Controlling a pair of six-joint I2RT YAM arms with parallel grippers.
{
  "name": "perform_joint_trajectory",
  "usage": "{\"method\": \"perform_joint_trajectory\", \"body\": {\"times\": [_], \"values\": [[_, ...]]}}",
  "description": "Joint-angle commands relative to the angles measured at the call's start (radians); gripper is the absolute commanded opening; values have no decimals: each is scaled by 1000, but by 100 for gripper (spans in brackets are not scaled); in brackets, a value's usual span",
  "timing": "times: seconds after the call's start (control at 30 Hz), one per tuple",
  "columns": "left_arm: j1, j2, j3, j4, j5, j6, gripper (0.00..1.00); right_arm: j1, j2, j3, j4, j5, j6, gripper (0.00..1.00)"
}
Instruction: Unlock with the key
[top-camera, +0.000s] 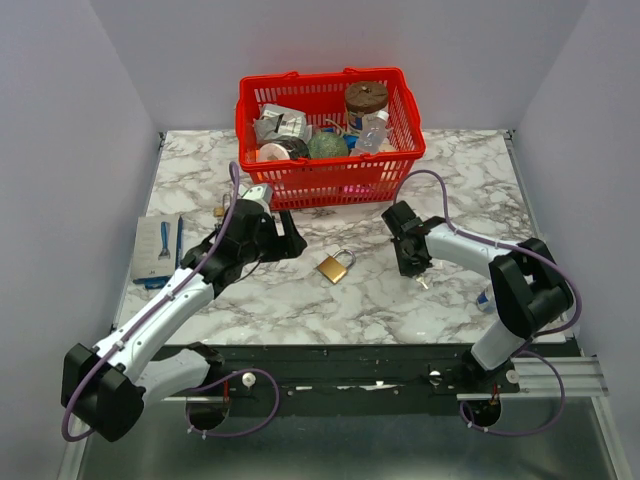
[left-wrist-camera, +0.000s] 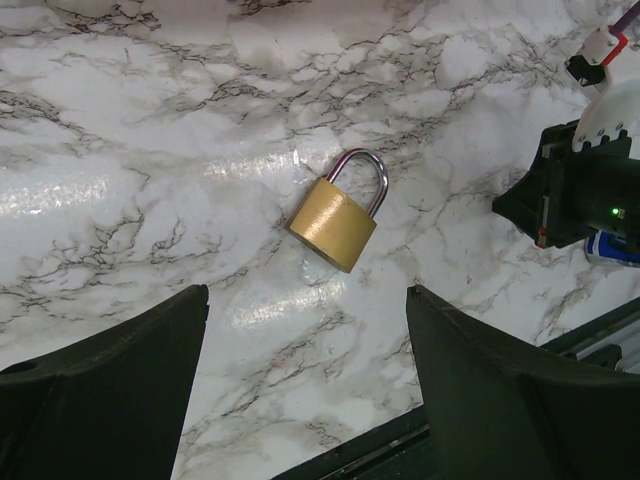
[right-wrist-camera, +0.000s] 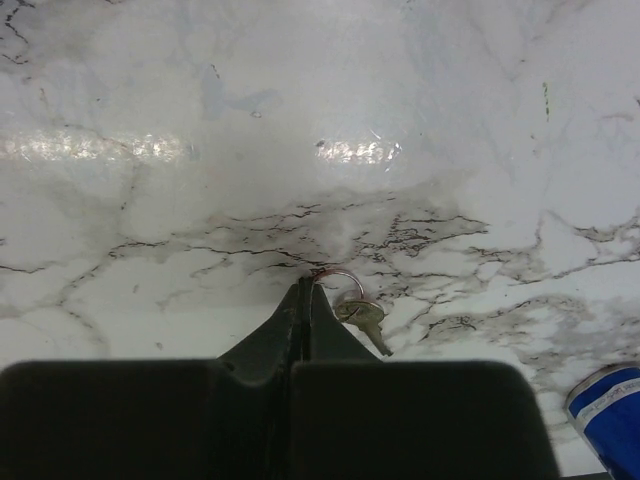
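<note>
A padlock (top-camera: 335, 266) lies near the middle of the desk (top-camera: 400, 310) with its shackle closed (nothing unlocked yet). One key (right-wrist-camera: 365, 318) sits toward the right edge. The right gripper (right-wrist-camera: 303, 290) has its fingers together at the key's ring, seemingly pinching it. The left gripper (left-wrist-camera: 305, 300) waits beside the padlock, fingers wide apart. Inserting and turning remain. Two padlocks, one key.

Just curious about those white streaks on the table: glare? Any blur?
Yes, glare on the glossy marble table: left wrist view, streaks beside a sharp padlock; right wrist view, bright patches, hazy beyond the key; top view, even, soft shadows.
</note>
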Motion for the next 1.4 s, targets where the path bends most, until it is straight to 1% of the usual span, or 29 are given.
{"method": "perform_joint_trajectory", "body": {"times": [0.0, 0.17, 0.2, 0.33, 0.43, 0.47, 0.5, 0.57, 0.63, 0.7, 0.9, 1.13, 1.37], "values": [[-7, -29, 5, 5, -27, -4, 88, -9, -11, 0, -12, -57, 16, 1], [-8, -40, 3, 25, -9, -1, 88, -9, -72, 20, -30, -109, 14, 1], [-8, -43, 2, 33, -1, 1, 88, -9, -89, 30, -33, -141, 19, 1], [-10, -61, -21, 121, 74, 28, 88, -12, -183, 52, -43, -219, 39, 1], [-11, -54, -43, 221, 205, 56, 89, -10, -236, 81, -50, -276, 53, 1], [-13, -49, -48, 278, 276, 56, 89, -10, -253, 90, -56, -311, 57, 1], [-16, -45, -54, 302, 314, 55, 90, -10, -262, 103, -58, -350, 65, 1], [-22, -32, -55, 364, 364, 53, 90, -10, -278, 136, -58, -390, 74, 1], [-33, -25, -46, 385, 413, 56, 91, -10, -296, 161, -55, -457, 83, 1], [-41, -20, -38, 387, 419, 64, 91, -10, -312, 208, -58, -511, 106, 1], [-76, 3, -35, 482, 422, 47, 92, -10, -345, 334, -32, -675, 168, 1], [-110, 49, -35, 603, 401, -17, 93, -10, -347, 440, -24, -785, 227, 1], [-159, 124, 5, 639, 339, 13, 93, -10, -345, 497, 0, -864, 281, 1]]}}
